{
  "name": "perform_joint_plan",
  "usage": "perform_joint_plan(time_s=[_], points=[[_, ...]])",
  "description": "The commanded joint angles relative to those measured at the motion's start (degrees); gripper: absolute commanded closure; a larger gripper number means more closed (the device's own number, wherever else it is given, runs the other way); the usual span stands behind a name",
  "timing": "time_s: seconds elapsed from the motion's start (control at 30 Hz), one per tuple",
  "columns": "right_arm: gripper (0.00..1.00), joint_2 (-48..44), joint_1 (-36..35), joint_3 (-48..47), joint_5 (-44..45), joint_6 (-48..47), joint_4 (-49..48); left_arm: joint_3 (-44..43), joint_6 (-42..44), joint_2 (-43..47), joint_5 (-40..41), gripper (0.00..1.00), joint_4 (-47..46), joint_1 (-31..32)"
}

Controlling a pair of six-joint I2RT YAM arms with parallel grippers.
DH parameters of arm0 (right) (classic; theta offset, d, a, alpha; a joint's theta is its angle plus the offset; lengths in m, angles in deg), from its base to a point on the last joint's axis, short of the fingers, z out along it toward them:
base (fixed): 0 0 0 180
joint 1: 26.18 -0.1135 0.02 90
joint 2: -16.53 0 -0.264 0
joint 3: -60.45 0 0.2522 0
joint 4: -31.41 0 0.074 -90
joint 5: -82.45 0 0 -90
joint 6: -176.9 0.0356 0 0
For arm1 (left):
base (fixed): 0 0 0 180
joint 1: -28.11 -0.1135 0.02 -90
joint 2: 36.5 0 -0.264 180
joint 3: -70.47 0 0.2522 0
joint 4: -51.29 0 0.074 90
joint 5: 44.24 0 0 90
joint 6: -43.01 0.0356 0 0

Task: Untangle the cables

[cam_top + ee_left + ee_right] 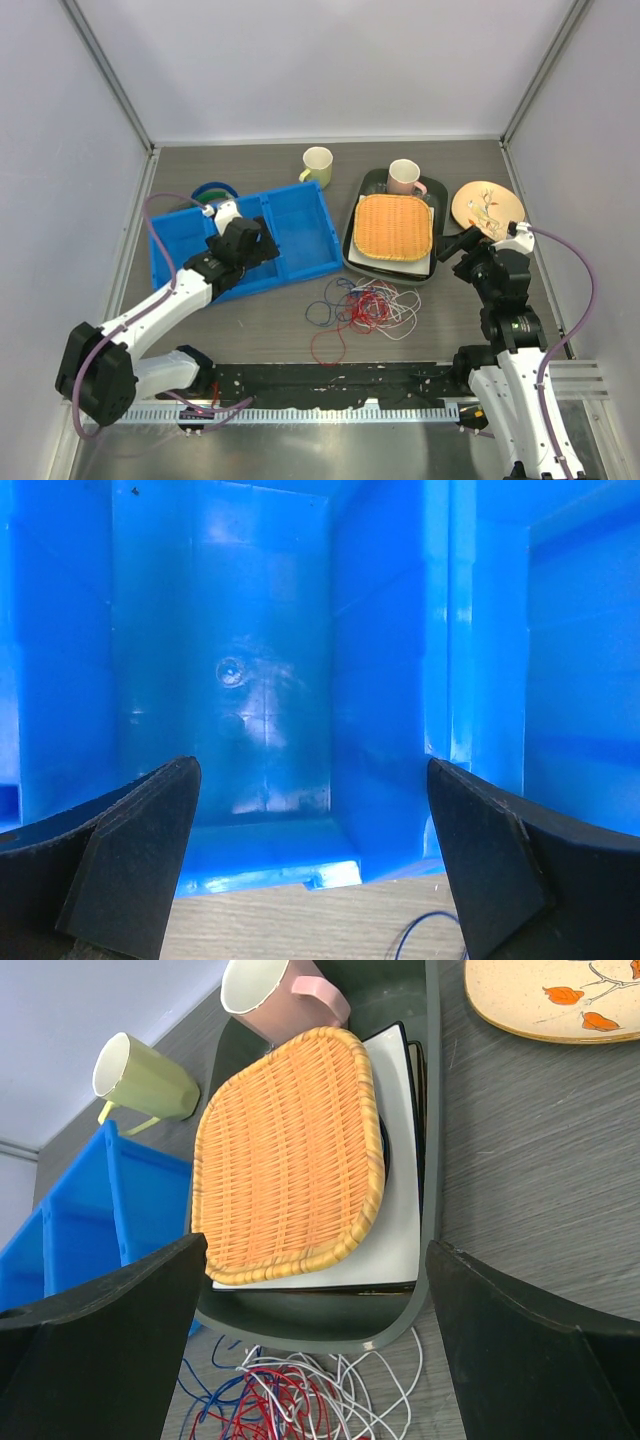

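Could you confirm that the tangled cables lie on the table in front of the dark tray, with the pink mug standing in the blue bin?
Not quite: the pink mug stands in the dark tray, as the top view shows; the cables do lie before it.

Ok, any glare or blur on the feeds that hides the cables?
Top view: even light, cables distinct. Left wrist: blue bin fills the frame, strong blue cast, a pale glare patch on its floor. Right wrist: basket sharp, cables cropped at the bottom edge.
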Motion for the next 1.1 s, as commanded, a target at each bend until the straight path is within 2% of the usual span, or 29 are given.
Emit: perform_joint_plan(time_s=[0.0, 0.2, 0.5, 0.57, 0.63, 0.7, 0.8, 0.87, 0.93, 1.03, 1.07], points=[[0.04, -0.2, -0.3, -0.1, -0.5, -1.3, -2.3, 0.0, 3.7, -3.9, 1.6, 0.00, 1.3, -5.5], [0.04, -0.1, -0.3, 0.2, -0.1, -1.1, -2.6, 2.7, 4.9, -1.6, -4.9, 0.00, -3.5, -13.0], [0.04, 0.8, -0.3, -0.1, -1.2, -2.0, -3.0, -1.5, 6.3, -2.2, -7.6, 0.00, -3.3, -13.9], [0.04, 0.9, -0.3, -0.5, -3.5, -2.8, -3.1, -2.2, 5.7, -1.3, -10.2, 0.00, -1.7, -14.0], [0.04, 0.9, -0.3, -0.9, -5.2, -3.7, -3.4, -4.3, 4.9, 0.1, -17.6, 0.00, 0.1, -13.9], [0.04, 0.9, -1.0, -1.2, -8.2, -4.2, -4.3, -5.2, 3.9, 3.5, -21.0, 0.00, 1.8, -13.6], [0.04, 1.8, -4.4, -1.5, -11.2, -5.1, -5.7, -6.1, 3.0, 10.0, -22.2, 0.00, 4.3, -11.3], [0.04, 3.4, -9.7, -1.7, -11.5, -5.5, -7.3, -6.0, 2.1, 13.2, -19.7, 0.00, 5.6, -9.0], [0.04, 5.2, -14.8, -1.9, -8.4, -6.1, -7.6, -5.6, 1.5, 15.7, -17.9, 0.00, 6.9, -4.5], [0.08, 11.6, -28.2, -3.6, 3.9, -6.7, -6.1, -4.3, 0.5, 15.3, -16.0, 0.00, 7.2, 1.8], [0.09, 13.5, -35.9, -5.0, 7.2, -6.7, -5.0, -3.4, -0.6, 14.7, -16.4, 0.00, 6.6, 4.1]])
